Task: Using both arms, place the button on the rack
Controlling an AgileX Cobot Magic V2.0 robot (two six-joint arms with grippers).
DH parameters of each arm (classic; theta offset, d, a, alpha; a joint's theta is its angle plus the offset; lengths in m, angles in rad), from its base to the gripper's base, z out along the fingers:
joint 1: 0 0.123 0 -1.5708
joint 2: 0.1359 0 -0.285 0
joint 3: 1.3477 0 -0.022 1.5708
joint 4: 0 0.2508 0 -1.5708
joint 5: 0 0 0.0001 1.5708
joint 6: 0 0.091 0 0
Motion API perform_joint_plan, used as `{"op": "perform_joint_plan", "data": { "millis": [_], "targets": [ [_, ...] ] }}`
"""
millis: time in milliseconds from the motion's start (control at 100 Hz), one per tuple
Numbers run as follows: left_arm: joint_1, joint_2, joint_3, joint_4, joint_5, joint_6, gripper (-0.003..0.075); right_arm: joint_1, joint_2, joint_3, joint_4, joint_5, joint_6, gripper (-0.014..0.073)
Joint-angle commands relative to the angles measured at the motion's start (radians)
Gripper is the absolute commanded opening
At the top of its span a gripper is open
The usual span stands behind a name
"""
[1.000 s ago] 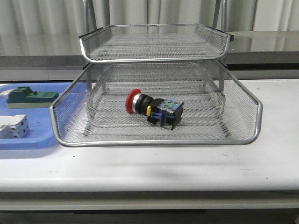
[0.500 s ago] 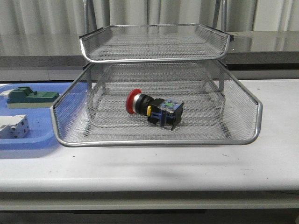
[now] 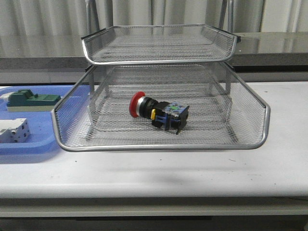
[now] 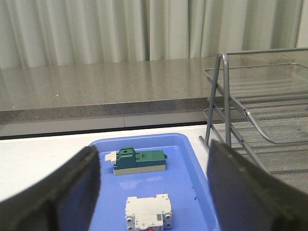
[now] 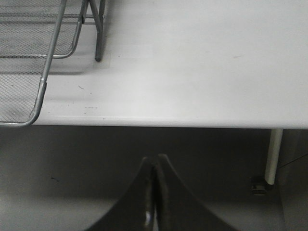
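Button (image 3: pixel 159 112) lies on its side in the bottom tier of your rack (image 3: pixel 161 144), red cap toward the robot's left, black body toward its right, resting on the mesh floor about midway across. Neither arm shows in the front view.

Your left gripper (image 4: pixel 154 185) is spread wide: its two dark fingers (image 4: pixel 67 192) frame the wrist view with a broad gap between them and nothing held. Ahead of it, between the fingers, sits the blue tray (image 4: pixel 197 178), with the green block (image 4: pixel 140 160) farther out and the white terminal block (image 4: pixel 148 211) closer to the fingertips. The rack's frame and tiers stand beyond the finger on the far side of the tray; the button is not visible from this wrist.

Your right gripper (image 5: pixel 155 192) is pressed together, the fingertips meeting in a thin seam with nothing between them. It hangs off the front edge of the white table (image 5: pixel 202 72), pointing over the table's rim. A corner of the rack and one of its legs lie ahead and to one side of it, well apart from the fingertips.
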Motion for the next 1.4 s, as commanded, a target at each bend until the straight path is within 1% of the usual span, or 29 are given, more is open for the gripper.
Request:
{"op": "perform_joint_plan", "data": {
  "millis": [0, 130, 170, 470, 600, 720, 820, 910, 1030, 1170, 1250, 1390],
  "targets": [
    [0.003, 0.008, -0.026, -0.019, -0.084, -0.010, 0.0256, -0.002, 0.004, -0.031, -0.007, -0.057, -0.003, -0.0068],
    [0.003, 0.008, -0.026, -0.019, -0.084, -0.010, 0.0031, -0.002, 0.004, -0.031, -0.007, -0.057, -0.003, -0.0068],
    [0.003, 0.008, -0.026, -0.019, -0.084, -0.010, -0.0021, -0.002, 0.004, -0.031, -0.007, -0.057, -0.003, -0.0068],
    [0.003, 0.008, -0.016, -0.019, -0.082, -0.010, -0.0020, -0.002, 0.004, -0.031, -0.006, -0.058, -0.003, -0.0068],
    [0.003, 0.008, -0.010, -0.019, -0.082, -0.010, -0.0020, -0.002, 0.004, -0.031, 0.000, -0.090, -0.003, -0.0068],
    [0.003, 0.008, -0.010, -0.019, -0.082, -0.010, -0.0020, -0.002, 0.010, -0.031, 0.064, -0.117, -0.003, -0.0068],
    [0.003, 0.008, -0.010, -0.019, -0.082, -0.010, -0.0020, -0.002, 0.047, -0.031, 0.161, -0.102, -0.031, -0.0068],
    [0.003, 0.008, -0.010, -0.019, -0.082, -0.010, -0.0020, -0.002, 0.113, -0.031, 0.263, -0.075, -0.111, -0.0068],
    [0.003, 0.008, -0.010, -0.019, -0.082, -0.010, -0.0020, -0.002, 0.216, -0.031, 0.418, -0.054, -0.276, -0.0067],
    [0.003, 0.008, -0.010, -0.019, -0.082, -0.010, -0.0020, 0.000, 0.334, -0.031, 0.554, -0.055, -0.447, -0.0067],
    [0.003, 0.008, -0.010, -0.019, -0.082, -0.010, -0.0020, 0.006, 0.404, -0.031, 0.594, -0.055, -0.526, -0.0067],
    [0.003, 0.008, -0.010, -0.019, -0.082, -0.010, -0.0020, 0.069, 0.508, -0.031, 0.596, -0.077, -0.623, -0.0064]
  ]
}}
